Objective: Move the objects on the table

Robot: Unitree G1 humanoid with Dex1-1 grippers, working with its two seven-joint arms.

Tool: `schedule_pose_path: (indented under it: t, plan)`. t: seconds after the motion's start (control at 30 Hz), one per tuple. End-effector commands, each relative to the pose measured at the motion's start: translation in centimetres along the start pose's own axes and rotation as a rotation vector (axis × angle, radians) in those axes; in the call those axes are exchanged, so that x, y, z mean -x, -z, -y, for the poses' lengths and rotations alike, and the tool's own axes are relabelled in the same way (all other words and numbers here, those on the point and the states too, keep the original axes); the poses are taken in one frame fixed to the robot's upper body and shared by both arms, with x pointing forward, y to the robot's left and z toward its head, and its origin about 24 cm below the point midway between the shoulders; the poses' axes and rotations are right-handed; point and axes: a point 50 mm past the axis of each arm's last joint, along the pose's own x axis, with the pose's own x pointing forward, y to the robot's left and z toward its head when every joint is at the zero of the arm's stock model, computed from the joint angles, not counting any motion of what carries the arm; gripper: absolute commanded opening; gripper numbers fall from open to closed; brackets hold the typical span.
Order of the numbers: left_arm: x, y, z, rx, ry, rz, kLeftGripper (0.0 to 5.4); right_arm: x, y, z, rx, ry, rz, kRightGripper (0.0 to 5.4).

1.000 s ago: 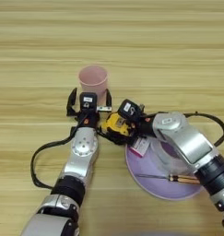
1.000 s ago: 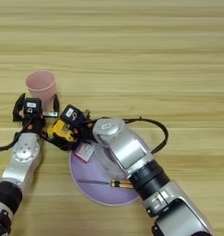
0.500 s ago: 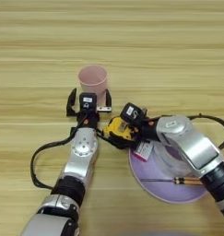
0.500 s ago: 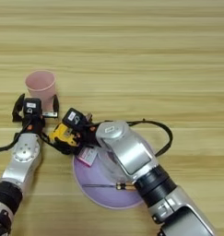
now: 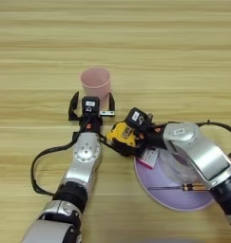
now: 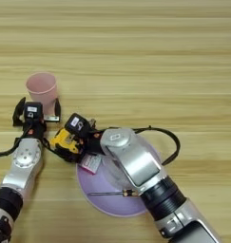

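The pink cup (image 5: 95, 81) serves as the landmark: it stands upright on the wooden table (image 5: 174, 52), in the left half of the scene. Just in front of it, on the robot's side, sits the left gripper (image 5: 91, 102), its two black fingers spread wide to either side of the cup's base and closed on nothing. That spread suggests it is lined up to take the cup, though it has not yet grasped it.

To the right of the cup and nearer the robot lies the yellow-and-black tape measure (image 5: 120, 135), with the right gripper (image 5: 136, 124) pressed against its far right side. It appears to have hold of the case, but whether the fingers are truly clamped on it cannot be told from these views. Further right and closer to the robot is a lilac plate (image 5: 183, 199), carrying a thin screwdriver (image 5: 176, 187) and what looks like a clear tape roll (image 5: 176, 163) under the right forearm. A small pink-and-white packet (image 5: 148, 158) lies at the plate's far-left rim, just beside the tape measure.

Compared with a second ago, the tape measure and the right gripper have shifted slightly away from the cup and towards the plate. The left gripper and the cup have kept their places.
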Motion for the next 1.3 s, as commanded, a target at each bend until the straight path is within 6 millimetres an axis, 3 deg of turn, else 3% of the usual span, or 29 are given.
schedule_pose_path:
  t: [0.03,0.4,0.63,1.0,1.3]
  plan:
    - [-0.2,-0.1,-0.2,-0.014,0.002,0.004,5.40,0.7,-1.3,0.2,0.009,0.022,0.053,4.10]
    - [-0.2,0.0,-0.2,-0.016,0.008,0.005,5.40,2.1,-3.5,0.8,0.032,0.067,0.133,4.10]
    - [-0.1,0.0,0.0,-0.012,0.019,0.005,5.40,4.0,-4.5,2.9,0.053,0.190,0.195,4.10]
    - [-0.1,-0.1,0.1,-0.015,0.022,0.011,5.40,7.4,-4.0,6.3,0.008,0.395,0.264,4.09]
    - [-0.2,-0.1,0.1,-0.012,0.024,0.009,5.40,11.6,-1.6,9.3,-0.060,0.594,0.263,4.09]
